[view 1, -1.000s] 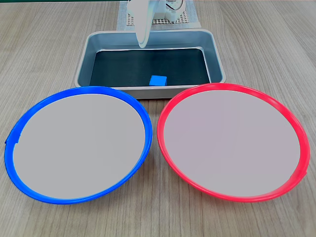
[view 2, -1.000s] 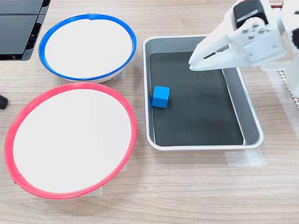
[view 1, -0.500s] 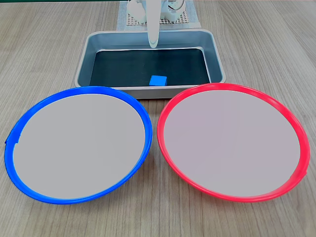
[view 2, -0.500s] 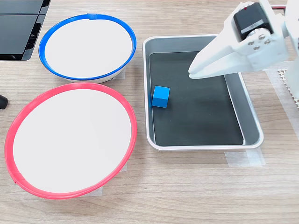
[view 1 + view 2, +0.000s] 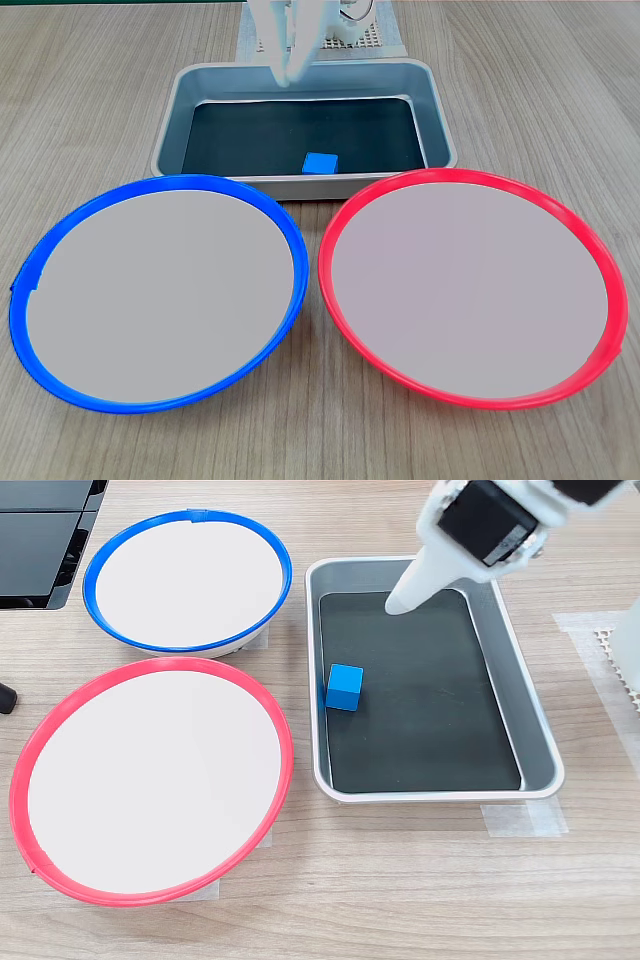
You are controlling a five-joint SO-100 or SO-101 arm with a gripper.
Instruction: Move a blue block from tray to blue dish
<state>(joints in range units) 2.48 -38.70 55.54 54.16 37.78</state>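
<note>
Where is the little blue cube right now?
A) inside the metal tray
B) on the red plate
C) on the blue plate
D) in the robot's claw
A: the blue block sits on the dark bottom of the tray, close to the wall nearest the plates, and the gripper hangs above the tray, apart from the block.

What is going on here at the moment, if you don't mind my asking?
A small white robot arm is working over a metal tray. Its gripper hangs above one end of the tray, holding nothing. A blue block sits on the tray's dark bottom, untouched. Beside the tray lie a blue dish and a red dish, both empty. The block has not been picked up.
</note>
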